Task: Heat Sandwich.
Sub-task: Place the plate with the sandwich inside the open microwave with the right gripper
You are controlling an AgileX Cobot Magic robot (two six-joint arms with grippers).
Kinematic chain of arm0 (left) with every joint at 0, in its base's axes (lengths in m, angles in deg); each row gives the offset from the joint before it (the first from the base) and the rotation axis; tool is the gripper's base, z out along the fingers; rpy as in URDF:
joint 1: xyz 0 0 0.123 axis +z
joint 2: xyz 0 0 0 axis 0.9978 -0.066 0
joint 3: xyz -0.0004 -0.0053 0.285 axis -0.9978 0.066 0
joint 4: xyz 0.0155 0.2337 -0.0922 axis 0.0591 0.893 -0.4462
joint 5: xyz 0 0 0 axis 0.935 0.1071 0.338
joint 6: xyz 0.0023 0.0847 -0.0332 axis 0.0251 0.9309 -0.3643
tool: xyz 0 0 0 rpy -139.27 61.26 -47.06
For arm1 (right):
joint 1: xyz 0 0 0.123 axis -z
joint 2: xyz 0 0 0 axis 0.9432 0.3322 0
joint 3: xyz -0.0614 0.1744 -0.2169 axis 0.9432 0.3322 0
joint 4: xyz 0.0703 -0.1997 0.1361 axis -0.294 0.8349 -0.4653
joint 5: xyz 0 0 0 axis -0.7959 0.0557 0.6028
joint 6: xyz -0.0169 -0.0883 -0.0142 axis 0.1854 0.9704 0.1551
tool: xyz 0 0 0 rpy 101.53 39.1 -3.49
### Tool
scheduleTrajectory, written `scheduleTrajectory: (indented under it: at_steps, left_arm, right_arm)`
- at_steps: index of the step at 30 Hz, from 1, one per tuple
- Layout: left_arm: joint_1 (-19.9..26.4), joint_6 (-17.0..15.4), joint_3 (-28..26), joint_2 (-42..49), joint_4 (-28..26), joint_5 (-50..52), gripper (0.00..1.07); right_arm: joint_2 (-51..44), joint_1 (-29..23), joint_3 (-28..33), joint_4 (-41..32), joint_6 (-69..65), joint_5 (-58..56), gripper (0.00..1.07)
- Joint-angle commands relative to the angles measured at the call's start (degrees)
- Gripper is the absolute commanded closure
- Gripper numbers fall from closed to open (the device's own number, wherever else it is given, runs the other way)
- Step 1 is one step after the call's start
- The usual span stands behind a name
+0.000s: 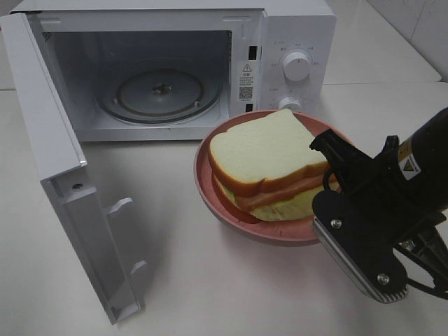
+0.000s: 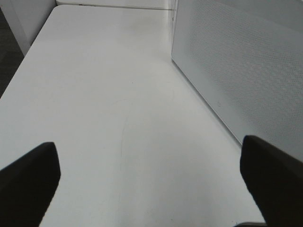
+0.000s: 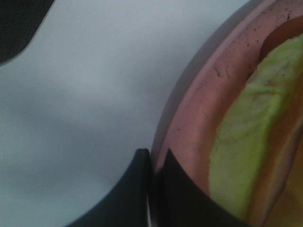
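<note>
Down at the near rim of the pink plate (image 3: pixel 199 113), the right gripper (image 3: pixel 152 158) is pinched tight. Its two black fingers meet on the plate's edge, so it has the plate and not the food. On that plate sits the sandwich (image 1: pixel 262 157): white bread on top, a reddish meat layer under it and pale green filling poking out toward the gripper. Plate and sandwich are outside the oven, just in front of its opening and toward the control side. Whether the plate is lifted or resting on the table, I can't tell from here.

Over on the other side the left gripper (image 2: pixel 150 163) has its jaws spread wide with nothing between them, above bare table beside the perforated face of the open door.

So where does that leave the job? The microwave (image 1: pixel 294 28) is open, its door (image 1: pixel 70 189) swung right out to the left, and the glass turntable (image 1: pixel 159 94) is bare — the way in looks ready. By my reckoning the opening and the grasp are done. The loading, the closing of the door and a turn of the dial (image 1: pixel 297 65) are all to come.

The surface is a plain white tabletop (image 1: pixel 210 280), matte, with a few faint scuff lines in the left wrist view. Beyond it I see pale tile at the far right corner and a strip of dark floor off the table's edge — nothing else around.
</note>
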Motion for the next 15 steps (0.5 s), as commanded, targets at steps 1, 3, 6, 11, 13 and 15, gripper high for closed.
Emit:
scheduleTrajectory:
  at_steps: [1,3,6,11,13,15]
  left_arm:
    - [0.1,-0.2,0.1,0.4,0.0,0.5,0.09]
    - [0.1,-0.2,0.1,0.4,0.0,0.5,0.09]
    - [0.1,-0.2,0.1,0.4,0.0,0.5,0.09]
    - [0.1,-0.2,0.1,0.4,0.0,0.5,0.09]
    - [0.1,-0.2,0.1,0.4,0.0,0.5,0.09]
    - [0.1,-0.2,0.1,0.4,0.0,0.5,0.09]
  right_arm:
    - [0.3,0.3,-1.5,-0.9,0.9,1.3,1.07]
    - [1.3,0.3,-2.8,-0.8,0.9,1.0,1.07]
    - [3.0,0.1,-4.5,-1.3,0.9,0.9,1.07]
    - [5.4,-1.0,-6.8,-1.8,1.6,0.7,1.07]
    - [5.9,-1.5,-7.3,-1.8,1.9,0.8,1.07]
    - [7.3,-2.8,-8.8,-1.9,2.2,0.8,1.07]
